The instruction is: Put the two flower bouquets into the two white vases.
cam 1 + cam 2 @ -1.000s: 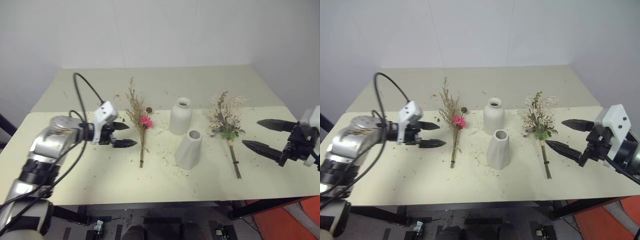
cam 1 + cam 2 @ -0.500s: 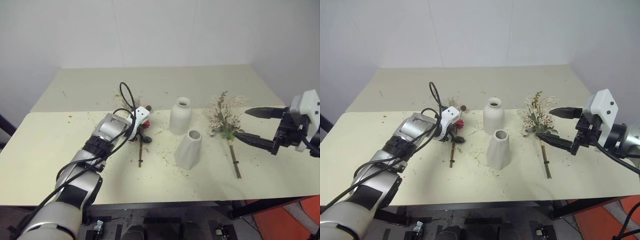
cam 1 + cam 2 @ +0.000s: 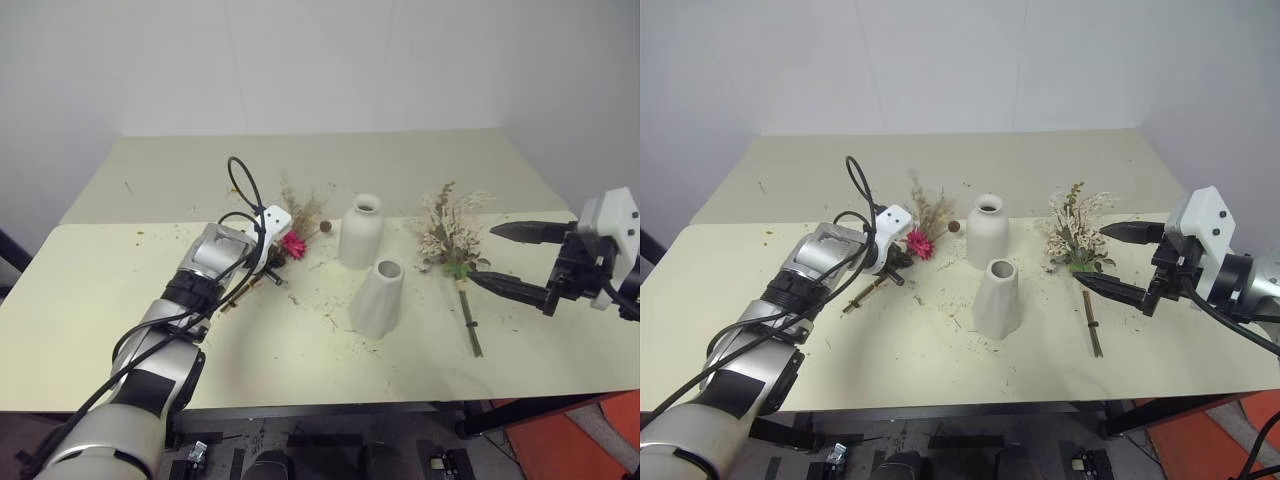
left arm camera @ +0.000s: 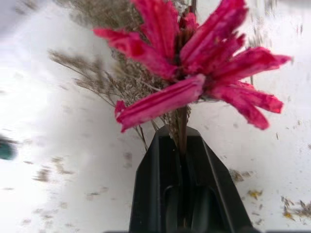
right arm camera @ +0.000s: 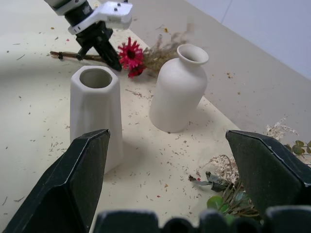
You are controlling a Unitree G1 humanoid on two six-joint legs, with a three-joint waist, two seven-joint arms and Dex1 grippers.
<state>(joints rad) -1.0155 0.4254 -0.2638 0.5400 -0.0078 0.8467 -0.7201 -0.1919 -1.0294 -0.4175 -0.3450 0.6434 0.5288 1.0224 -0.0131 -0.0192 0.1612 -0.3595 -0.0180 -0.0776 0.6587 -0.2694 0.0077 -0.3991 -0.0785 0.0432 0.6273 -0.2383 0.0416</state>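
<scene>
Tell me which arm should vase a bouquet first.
Left. Its gripper is shut on the thin tan bouquet with the pink flower; the right gripper hovers open over the fuller cream bouquet.

Your right gripper (image 5: 177, 177) has its two black fingers (image 5: 73, 187) spread wide, with nothing between them. Take the cone vase (image 5: 95, 116) as your landmark: it stands upright on the cream table (image 5: 43, 43), close ahead of one finger. The bottle vase (image 5: 179, 88) stands upright just beyond it, apart from it. Farther past the cone vase, the left gripper (image 5: 103, 47) is clamped on the stem of the pink-flower bouquet (image 5: 130, 56). The fuller bouquet (image 5: 233, 194) lies beside the bottle vase, near your other finger.
</scene>
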